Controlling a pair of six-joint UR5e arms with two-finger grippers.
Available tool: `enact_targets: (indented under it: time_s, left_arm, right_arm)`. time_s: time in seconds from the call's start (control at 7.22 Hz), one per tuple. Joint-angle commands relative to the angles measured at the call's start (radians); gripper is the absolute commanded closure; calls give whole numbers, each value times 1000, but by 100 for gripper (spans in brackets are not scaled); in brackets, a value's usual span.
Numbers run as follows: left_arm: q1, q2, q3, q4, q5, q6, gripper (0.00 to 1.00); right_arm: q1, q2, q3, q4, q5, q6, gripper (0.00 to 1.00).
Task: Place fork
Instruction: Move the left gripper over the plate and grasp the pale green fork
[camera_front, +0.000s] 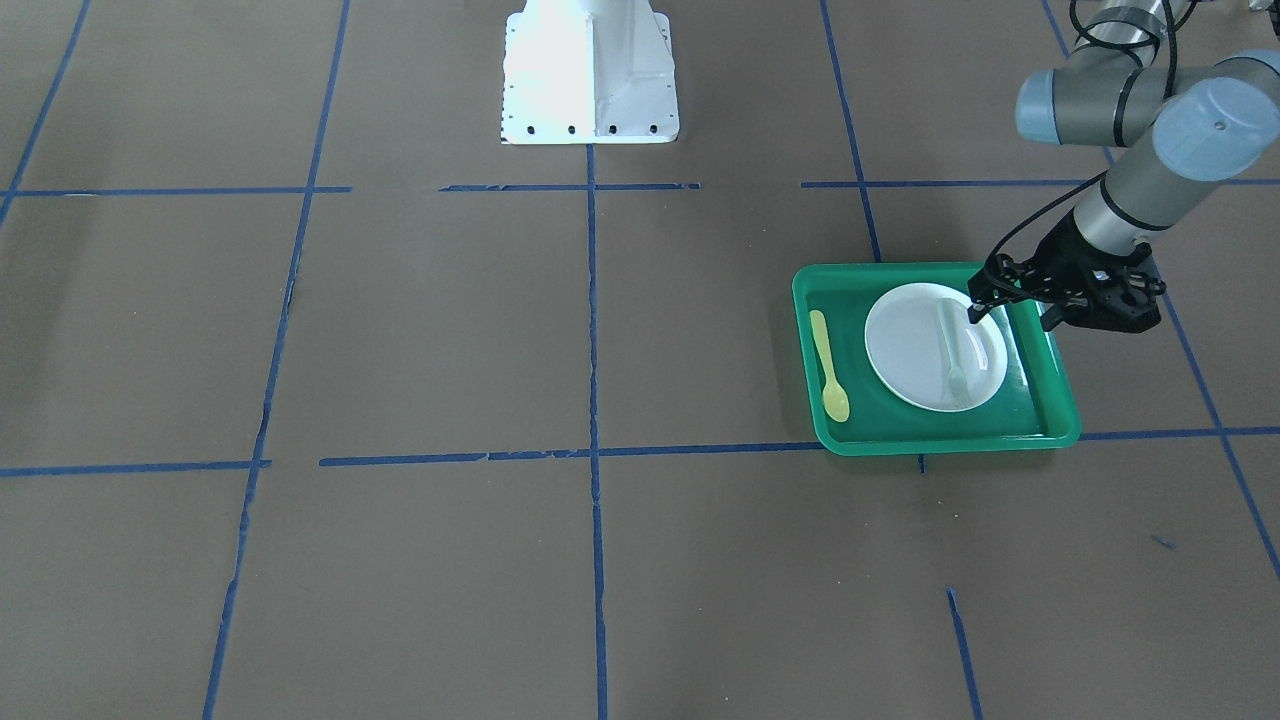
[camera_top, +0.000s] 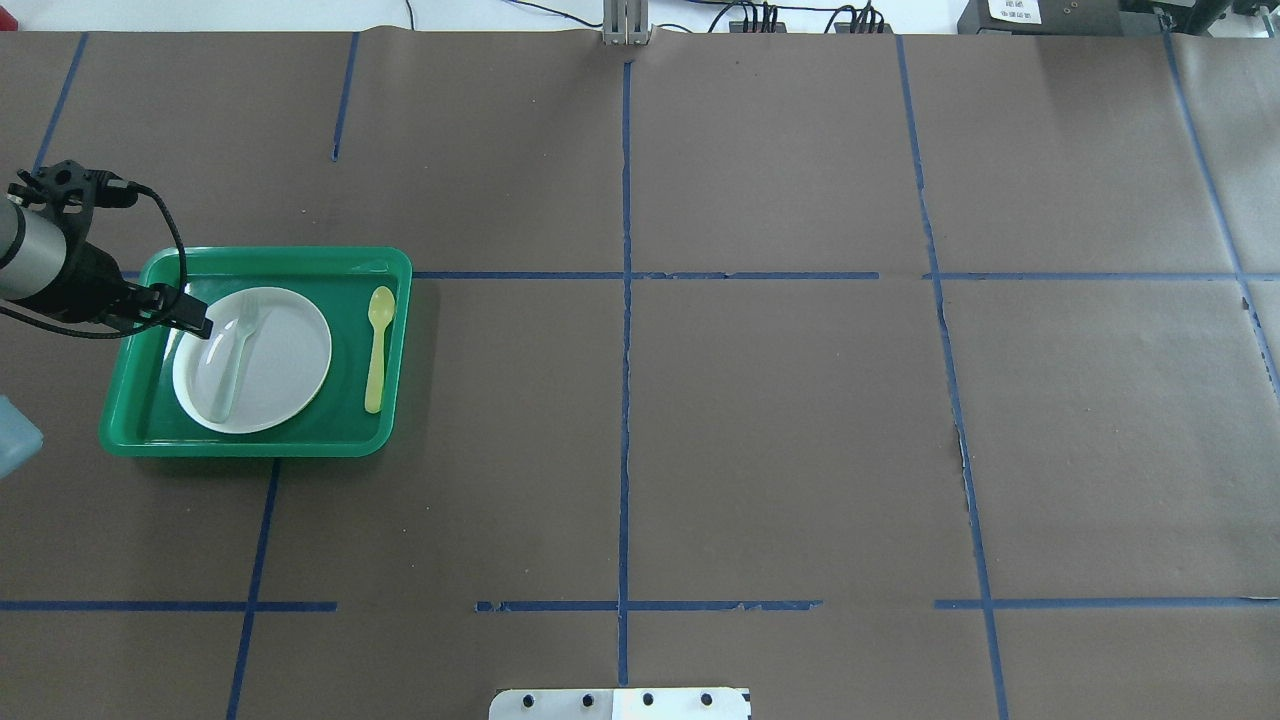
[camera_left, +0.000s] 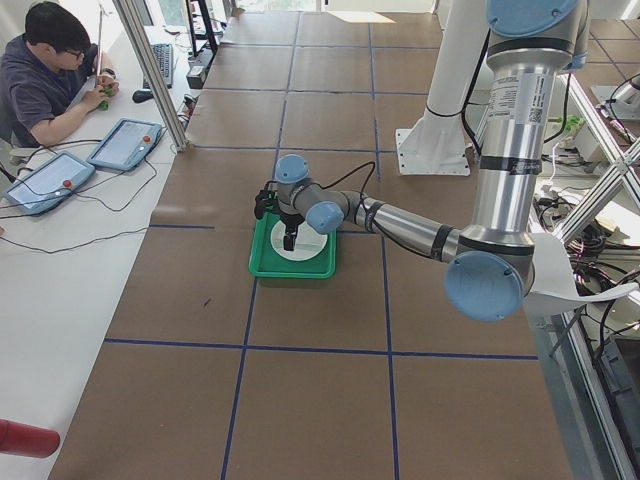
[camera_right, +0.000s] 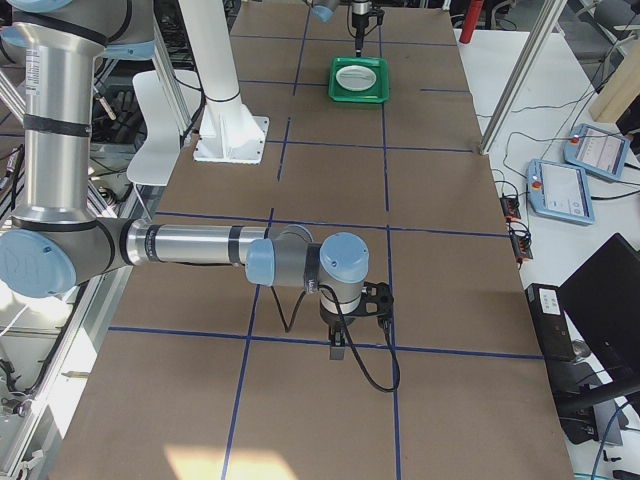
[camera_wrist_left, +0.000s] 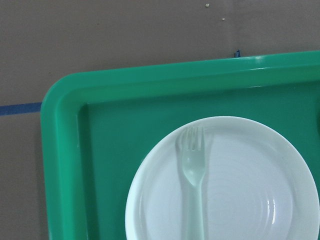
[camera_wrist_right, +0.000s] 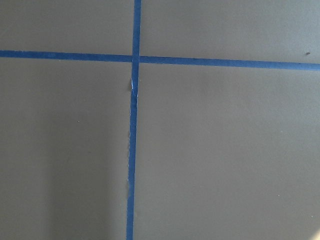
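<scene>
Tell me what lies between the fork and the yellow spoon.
In the overhead view, only bare white plate and a strip of green tray floor lie between the fork and the yellow spoon.

Yel spoon (camera_top: 377, 350) in grn tray (camera_top: 250, 447), beside plate (camera_top: 290, 360).

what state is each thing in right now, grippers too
fork, lying flat on the plate, free of the jaws
plate, right way up in the tray, holding the fork
yellow spoon, flat on the tray floor beside the plate, not touching it
tray, on the table
left gripper, above the plate's edge, jaws open
right gripper, above the table far from the tray, jaws unclear
</scene>
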Motion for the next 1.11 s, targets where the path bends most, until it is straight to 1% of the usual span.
enact_targets:
  time_s: [0.0,0.14,0.28,0.42,0.55,0.69,0.97]
  left_arm:
    - [61,-5,40,-93,58,-87,0]
    - [93,-5,52,-95,62,-106,0]
    - [105,-5,57,-96,93,-106,1]
    - [111,-10,68,-96,93,-109,3]
    - [111,-24,91,-96,93,-109,14]
    - [114,-27,97,-99,93,-107,21]
    - [116,-31,99,-99,91,-106,29]
  right_arm:
    - [0,0,0,0,0,0,0]
    - [0,0,0,0,0,0,0]
    - [0,0,0,0,0,0,0]
    - [0,0,0,0,0,0,0]
    - [0,0,0,0,0,0,0]
    - [0,0,0,0,0,0,0]
    - [0,0,0,0,0,0,0]
